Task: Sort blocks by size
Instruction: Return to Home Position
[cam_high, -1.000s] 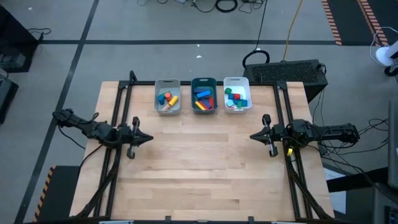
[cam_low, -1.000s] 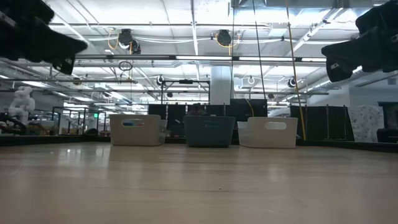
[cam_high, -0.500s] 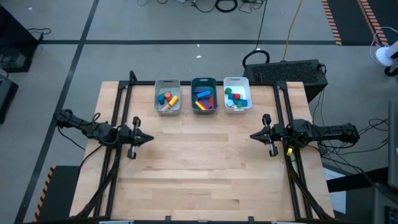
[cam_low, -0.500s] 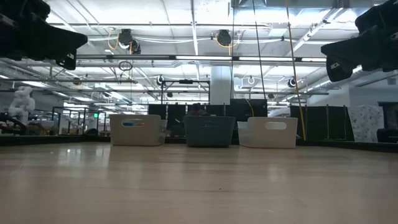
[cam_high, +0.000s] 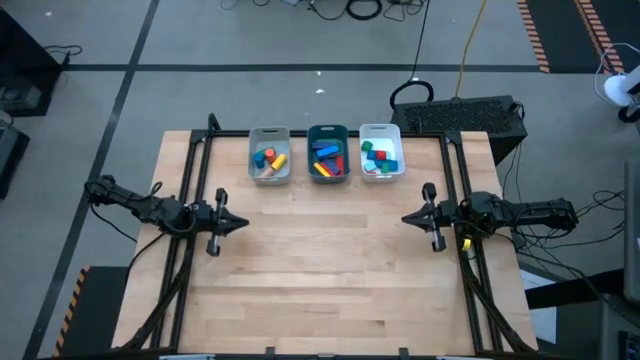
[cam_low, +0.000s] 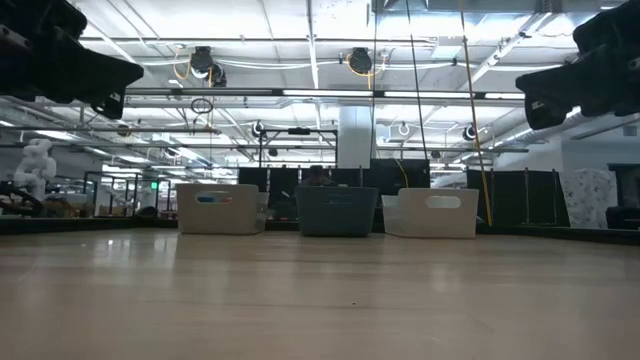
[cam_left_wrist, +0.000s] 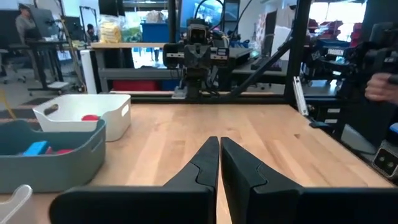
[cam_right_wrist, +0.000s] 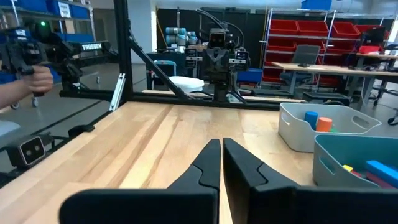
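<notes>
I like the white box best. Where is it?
In the high view the white tray sits at the table's far edge, rightmost of three, beside the teal tray.

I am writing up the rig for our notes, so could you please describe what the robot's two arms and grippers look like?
The left arm and right arm are matte black, built of slim jointed segments. The left gripper and right gripper each carry two black wedge-shaped fingers that taper to a point. A small yellow tag sits near the right arm's wrist.

Left tool (cam_high: 242, 224), right tool (cam_high: 405, 217): both closed.
</notes>
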